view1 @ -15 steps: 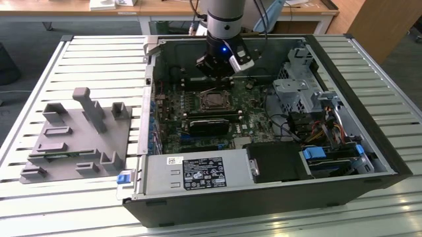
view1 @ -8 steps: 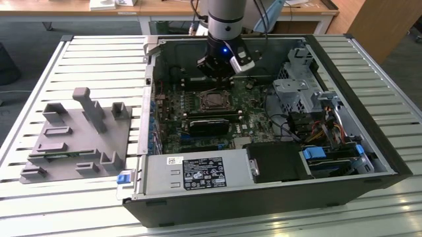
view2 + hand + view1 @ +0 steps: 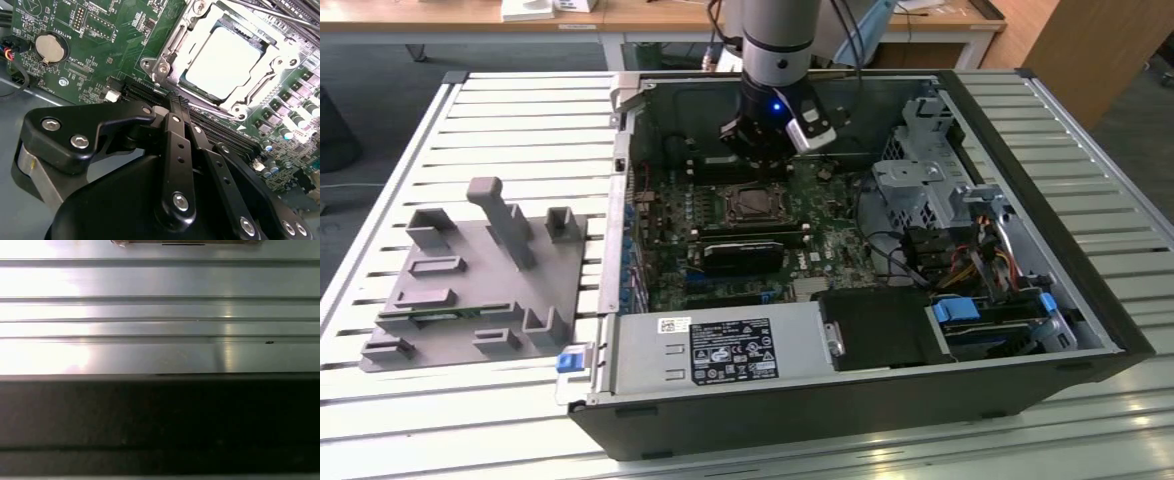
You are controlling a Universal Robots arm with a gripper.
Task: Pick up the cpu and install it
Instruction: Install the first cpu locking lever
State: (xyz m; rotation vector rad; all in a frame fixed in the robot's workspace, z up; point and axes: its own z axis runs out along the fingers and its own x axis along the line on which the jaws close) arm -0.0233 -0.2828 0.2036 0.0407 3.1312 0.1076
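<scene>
Slatted metal surface (image 3: 520, 110) carries an open black computer case (image 3: 1067, 330). Inside, the small square silver-topped cpu (image 3: 225, 62) sits in the metal socket frame (image 3: 167, 55) on the green motherboard (image 3: 95, 45). Above it hangs the black gripper (image 3: 175, 102), pressed together, empty.

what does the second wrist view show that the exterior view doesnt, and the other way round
The second wrist view alone gives the close detail: the cpu lying flat in its socket frame, shiny top up, and a round coin battery on the motherboard. The exterior view alone gives the setting: the whole open computer case on a slatted table, a grey parts fixture at that view's left, and the power supply. Both show the gripper above the board, beside the socket, holding nothing.
</scene>
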